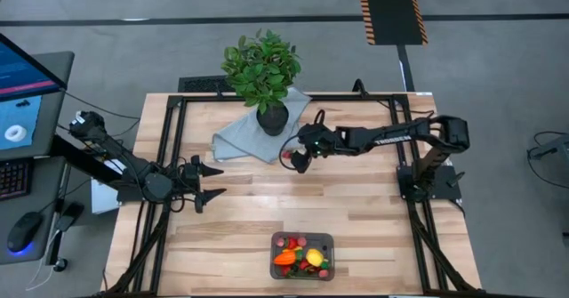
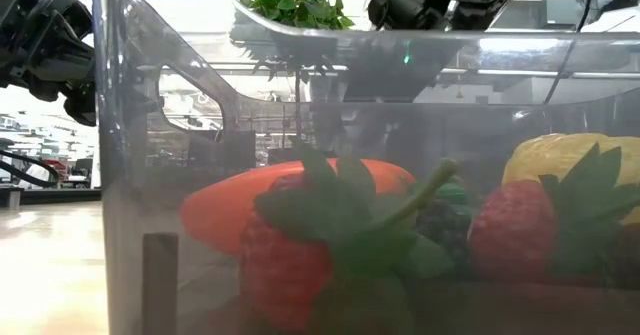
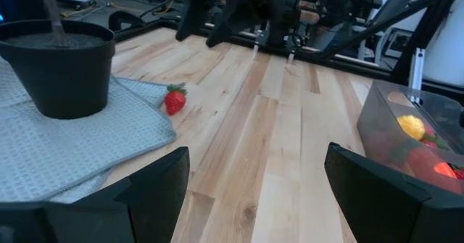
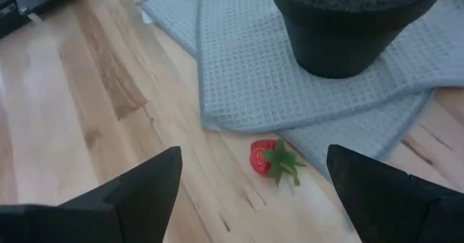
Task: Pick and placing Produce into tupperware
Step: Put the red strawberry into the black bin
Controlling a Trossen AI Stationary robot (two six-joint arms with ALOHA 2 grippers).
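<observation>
At the near edge of the wooden counter (image 1: 356, 209) sits the tupperware (image 1: 302, 255), a clear grey-looking tub with rounded corners. Inside it lie an orange carrot (image 1: 285, 258), a yellow lemon (image 1: 314, 258) and several red strawberries and darker berries (from the low view the tub wall fills almost the whole picture, with the carrot (image 2: 300, 200) behind a strawberry and the lemon (image 2: 565, 160) to one side).

Farther in, toward the counter's left side, the left hand (image 1: 212, 181) hangs low over bare wood, well apart from the tub; its two fingers stand wide open and hold nothing.

Beyond that, near the middle of the counter, the right hand (image 1: 298, 160) reaches in from the right side. Its fingers are spread wide and are empty, and it hovers right over a single loose strawberry (image 4: 270, 158) with a green leafy cap, which lies on the wood just beside the edge of the cloth (image 4: 290, 76) and touches neither finger. The left wrist view shows the same strawberry (image 3: 175, 99) at the cloth's corner.

Farthest back, the light blue-grey cloth (image 1: 244, 138) lies rumpled at the counter's far edge, and on it stands the black pot (image 1: 272, 120) with its leafy green plant (image 1: 260, 65).
</observation>
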